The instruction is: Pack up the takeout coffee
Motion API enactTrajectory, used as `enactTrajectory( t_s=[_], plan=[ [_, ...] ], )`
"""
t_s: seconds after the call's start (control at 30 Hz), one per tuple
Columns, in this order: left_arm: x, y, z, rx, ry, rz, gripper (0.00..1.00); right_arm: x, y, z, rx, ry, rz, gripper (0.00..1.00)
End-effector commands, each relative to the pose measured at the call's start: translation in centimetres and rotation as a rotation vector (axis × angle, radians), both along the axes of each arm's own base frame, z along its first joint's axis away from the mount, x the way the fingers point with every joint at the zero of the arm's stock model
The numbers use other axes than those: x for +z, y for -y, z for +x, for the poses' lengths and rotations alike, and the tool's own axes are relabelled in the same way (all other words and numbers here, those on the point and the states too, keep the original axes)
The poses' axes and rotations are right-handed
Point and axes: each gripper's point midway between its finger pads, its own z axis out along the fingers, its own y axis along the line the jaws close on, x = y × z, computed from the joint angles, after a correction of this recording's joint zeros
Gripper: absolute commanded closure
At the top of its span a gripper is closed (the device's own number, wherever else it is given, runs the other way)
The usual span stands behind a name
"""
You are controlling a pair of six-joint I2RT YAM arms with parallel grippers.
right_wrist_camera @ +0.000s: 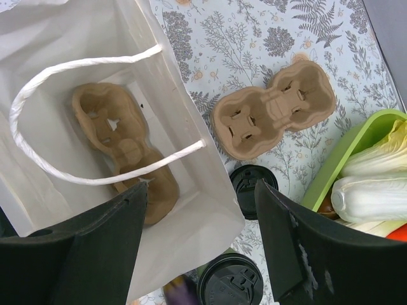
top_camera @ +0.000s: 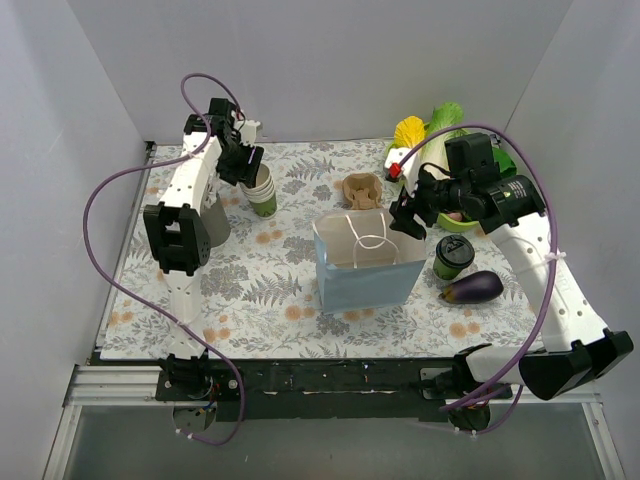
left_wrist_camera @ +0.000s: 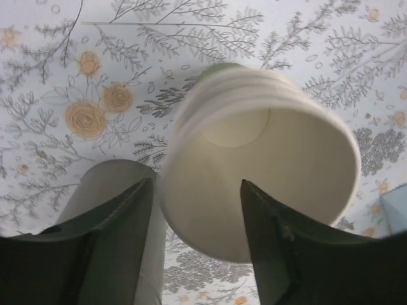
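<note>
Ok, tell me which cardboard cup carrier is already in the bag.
The carrier lying flat inside the light blue paper bag, under its rope handles; the other carrier lies outside on the floral tablecloth.

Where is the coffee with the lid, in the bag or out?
Out. The lidded cup stands upright beside the bag, next to the eggplant.

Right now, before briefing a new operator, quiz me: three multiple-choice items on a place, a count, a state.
1. The lidded cup stands: A in the bag, B right of it, C behind it.
2. Cardboard carriers in view: A one, B two, C three.
3. The right gripper is: A open, B shut on the cup, C shut on the bag.
Key: 1B, beside the eggplant; 2B, one carrier inside the bag, one behind it; 3A, jaws apart, nothing gripped.
</note>
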Motion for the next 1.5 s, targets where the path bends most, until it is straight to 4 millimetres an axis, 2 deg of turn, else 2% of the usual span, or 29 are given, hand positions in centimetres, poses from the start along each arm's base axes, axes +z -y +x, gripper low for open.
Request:
enactTrajectory(
  t_s=[0.0, 0.13, 0.17, 0.2, 0.23, 0.27, 0.3, 0.33, 0.37, 0.4, 0.47, 0.5, 0.57, 0.6, 0.63, 0.7, 0.9, 1.07, 1.27, 1.4, 1.47],
  plan=[
    [1.0, -0.4, 0.4, 0.042, 0.019, -0.012, 0.36, 0.6, 0.0, 0.0, -0.013, 0.022, 0.023, 0.24],
    [7.2, 1.2, 2.8, 0.063, 0.212, -0.121, 0.27, 1.6, -0.1, 0.5, -0.031, 0.036, 0.042, 0.24],
    [10.2, 2.3, 2.6, 0.023, 0.277, -0.190, 0.25, 1.9, -0.2, 0.6, -0.034, 0.043, 0.046, 0.24],
    [12.5, 2.8, 3.2, 0.008, 0.362, -0.223, 0.23, 2.2, -0.2, 0.7, -0.037, 0.051, 0.051, 0.24],
    [14.1, 3.4, 3.1, -0.009, 0.403, -0.261, 0.22, 2.8, -0.2, 0.7, -0.036, 0.063, 0.061, 0.24],
    [14.5, 5.0, 2.0, -0.073, 0.389, -0.348, 0.22, 3.1, -0.3, 0.7, -0.036, 0.066, 0.067, 0.24],
    [18.5, 5.7, 1.1, -0.125, 0.500, -0.398, 0.20, 3.3, -0.3, 0.6, -0.032, 0.064, 0.072, 0.23],
    [19.5, 6.6, 0.2, -0.162, 0.514, -0.447, 0.19, 3.4, -0.4, 0.6, -0.036, 0.058, 0.078, 0.23],
    [19.3, 7.3, -0.9, -0.191, 0.496, -0.485, 0.18, 3.6, -0.4, 0.6, -0.036, 0.058, 0.083, 0.23],
    [21.7, 9.1, -3.3, -0.308, 0.512, -0.589, 0.18, 3.7, -0.5, 0.5, -0.036, 0.059, 0.089, 0.23],
    [22.4, 10.7, -6.2, -0.413, 0.466, -0.687, 0.18, 3.5, -0.4, 0.5, -0.049, 0.048, 0.094, 0.23],
    [22.8, 12.3, -8.6, -0.491, 0.415, -0.760, 0.17, 3.5, -0.3, 0.7, -0.058, 0.052, 0.093, 0.23],
    [22.7, 13.8, -10.8, -0.554, 0.365, -0.802, 0.18, 3.5, -0.2, 0.6, -0.059, 0.055, 0.091, 0.23],
    [21.9, 15.2, -12.3, -0.590, 0.319, -0.810, 0.18, 3.6, -0.2, 0.4, -0.047, 0.059, 0.092, 0.24],
    [21.9, 15.8, -13.4, -0.619, 0.313, -0.811, 0.17, 3.2, -0.2, -0.1, -0.030, 0.042, 0.080, 0.24],
    [20.6, 17.4, -15.3, -0.686, 0.277, -0.788, 0.17, 3.3, -0.3, -0.8, 0.062, 0.084, 0.058, 0.25],
    [17.1, 19.1, -18.6, -0.789, 0.178, -0.731, 0.18, 2.1, 0.8, -2.6, 0.230, 0.249, -0.053, 0.20],
    [15.4, 19.8, -19.7, -0.818, 0.133, -0.711, 0.18, 0.1, 0.8, -2.6, 0.332, 0.318, -0.121, 0.18],
    [14.6, 20.1, -19.9, -0.846, 0.122, -0.693, 0.18, -1.2, -1.0, -1.2, 0.372, 0.339, -0.105, 0.18],
    [14.3, 20.2, -20.2, -0.866, 0.119, -0.687, 0.19, -0.8, -2.0, 0.8, 0.296, 0.330, -0.045, 0.20],
    [14.3, 20.3, -20.3, -0.881, 0.131, -0.680, 0.19, 0.2, -2.6, 2.1, 0.255, 0.361, -0.003, 0.21]
  ],
)
